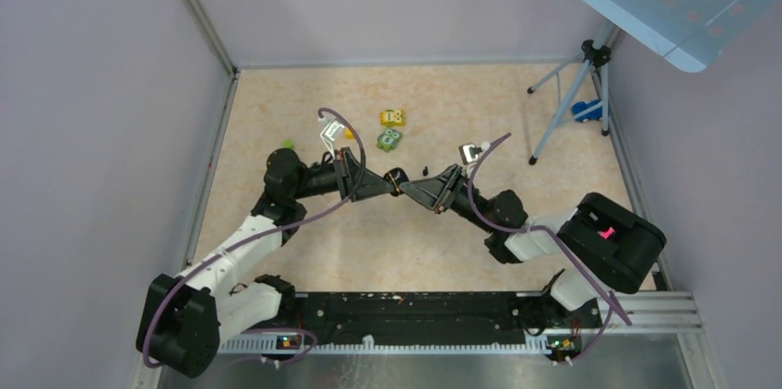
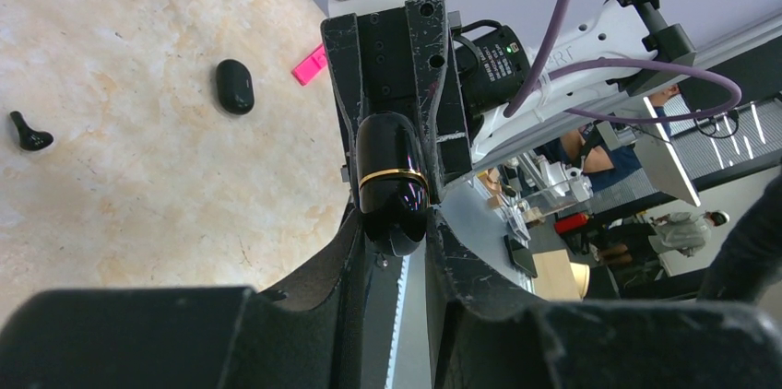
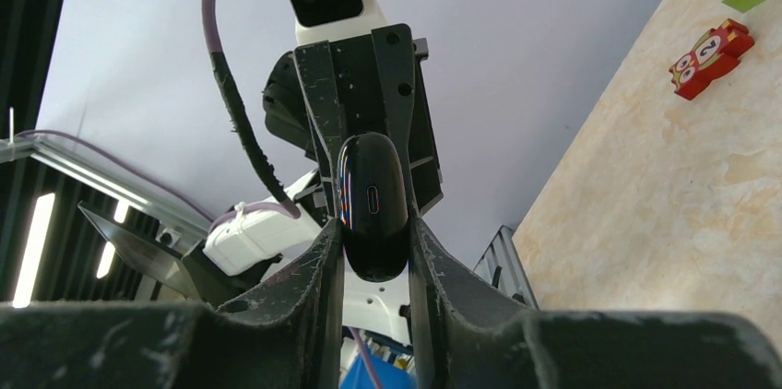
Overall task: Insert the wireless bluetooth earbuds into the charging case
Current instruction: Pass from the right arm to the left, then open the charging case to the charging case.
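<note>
Pincers from both arms meet nose to nose over the middle of the desk (image 1: 415, 251), and we see the charging case (image 1: 396, 181) caught between them. The left pincer (image 2: 395, 228) is nearly closed, its two fingers pressed on one end of the glossy black case (image 2: 392, 172), which has a thin gold band around it. The right pincer (image 3: 373, 241) stands a little wider, its fingers clamped on the other end, where a small port shows on the case (image 3: 373, 200). So each arm grips the same case, one from each side.

From the left wrist, we find two black things loose on the desk, apart from the case. One is a smooth black oval thing, too big for an earbud (image 2: 234, 86). The other is a smaller black earbud with a short stalk (image 2: 28, 134), well apart from the first. A third dark piece is cut off by the top edge of that view, and we cannot tell what it is.

Beyond the pincers, a yellow block (image 1: 393, 117) sits just behind a green block (image 1: 389, 139).
</note>
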Tool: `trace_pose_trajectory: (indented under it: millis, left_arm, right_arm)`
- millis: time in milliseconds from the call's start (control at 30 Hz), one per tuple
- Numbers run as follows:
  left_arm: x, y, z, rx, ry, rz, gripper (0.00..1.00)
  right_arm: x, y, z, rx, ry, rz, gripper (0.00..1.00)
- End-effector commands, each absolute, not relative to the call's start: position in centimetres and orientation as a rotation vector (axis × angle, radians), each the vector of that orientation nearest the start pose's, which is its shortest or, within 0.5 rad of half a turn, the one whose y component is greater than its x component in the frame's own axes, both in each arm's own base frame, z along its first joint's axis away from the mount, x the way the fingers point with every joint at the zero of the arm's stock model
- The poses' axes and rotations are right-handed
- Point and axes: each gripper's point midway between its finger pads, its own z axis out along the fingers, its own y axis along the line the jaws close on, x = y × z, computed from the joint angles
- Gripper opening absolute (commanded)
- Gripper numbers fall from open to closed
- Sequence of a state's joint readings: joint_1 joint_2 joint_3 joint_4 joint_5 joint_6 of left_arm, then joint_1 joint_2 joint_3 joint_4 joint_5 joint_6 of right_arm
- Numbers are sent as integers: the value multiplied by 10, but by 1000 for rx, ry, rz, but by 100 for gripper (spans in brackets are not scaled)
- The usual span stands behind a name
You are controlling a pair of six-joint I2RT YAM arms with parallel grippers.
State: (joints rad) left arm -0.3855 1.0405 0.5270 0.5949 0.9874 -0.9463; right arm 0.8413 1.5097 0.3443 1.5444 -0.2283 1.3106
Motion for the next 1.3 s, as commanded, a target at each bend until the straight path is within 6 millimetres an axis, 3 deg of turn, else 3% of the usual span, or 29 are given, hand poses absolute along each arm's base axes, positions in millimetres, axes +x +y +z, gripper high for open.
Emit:
trace_pose_trajectory:
  millis: [0, 300, 333, 1133, 1267]
  left_arm:
    - [179, -257, 286, 582, 1659, -1719, 0]
    - [176, -255, 284, 585, 1670, -1725, 0]
    - [176, -254, 283, 585, 1672, -1726, 0]
    - [169, -251, 280, 581, 1693, -1775, 0]
    - [172, -251, 269, 558, 1763, -1791, 0]
  right_arm:
    - [181, 327, 295, -1, 1255, 2037, 21]
    - [187, 322, 287, 33, 1268, 2000, 67]
    - [188, 321, 286, 37, 1269, 1993, 69]
    - [198, 312, 268, 87, 1318, 1942, 72]
    - [205, 312, 253, 123, 1402, 1925, 72]
